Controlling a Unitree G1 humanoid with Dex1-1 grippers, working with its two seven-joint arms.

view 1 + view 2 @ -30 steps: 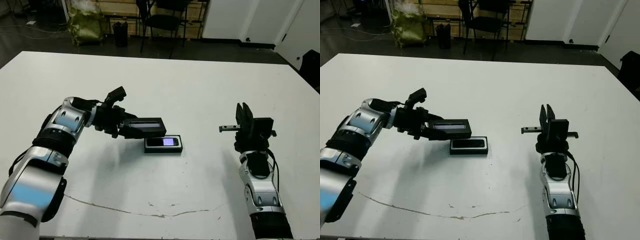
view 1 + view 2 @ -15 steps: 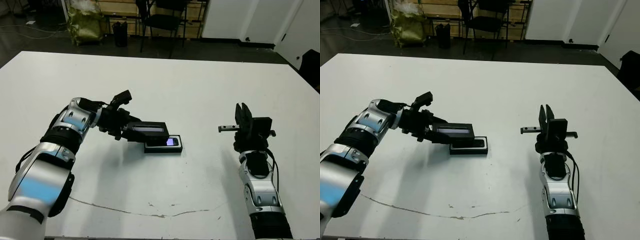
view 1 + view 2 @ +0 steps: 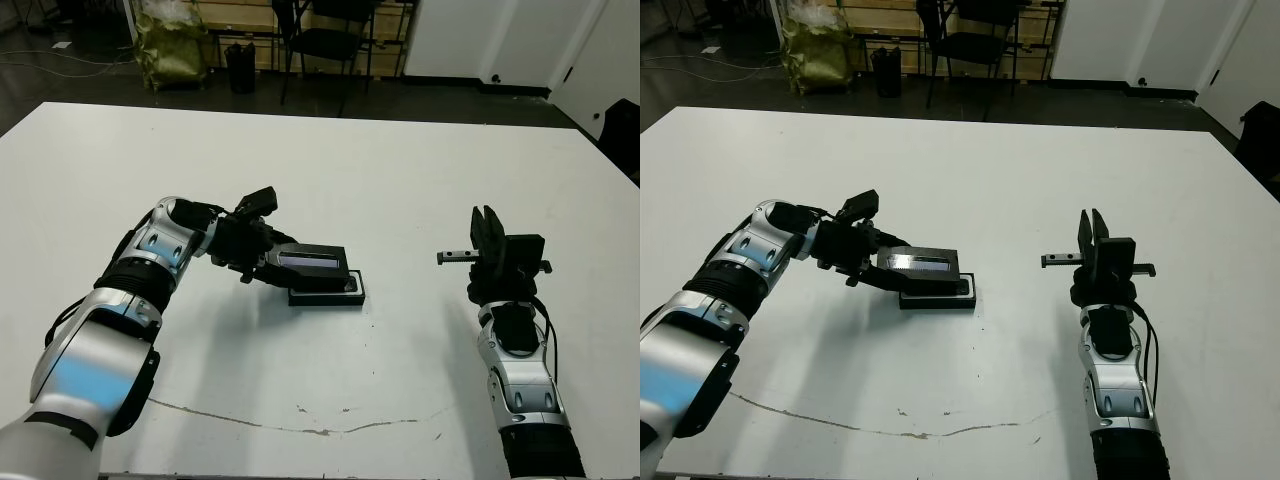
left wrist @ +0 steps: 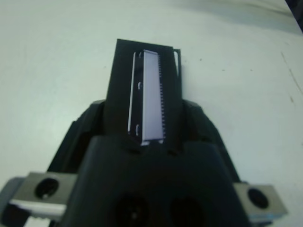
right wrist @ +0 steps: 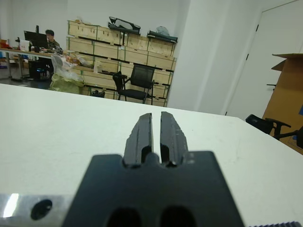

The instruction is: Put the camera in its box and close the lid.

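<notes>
Left eye view, nearest first: right gripper (image 3: 487,232) upright at the table's (image 3: 400,180) right side, fingers together on nothing, well apart from the rest. Mid-table, the box (image 3: 327,294) lies flat. Left gripper (image 3: 272,262) clamped on the lid (image 3: 311,260), holding it low over the box's left part, overlapping it; right end of box uncovered. Cannot tell whether they touch. Camera hidden. Beyond, chairs (image 3: 330,40) and crates (image 5: 118,45).
</notes>
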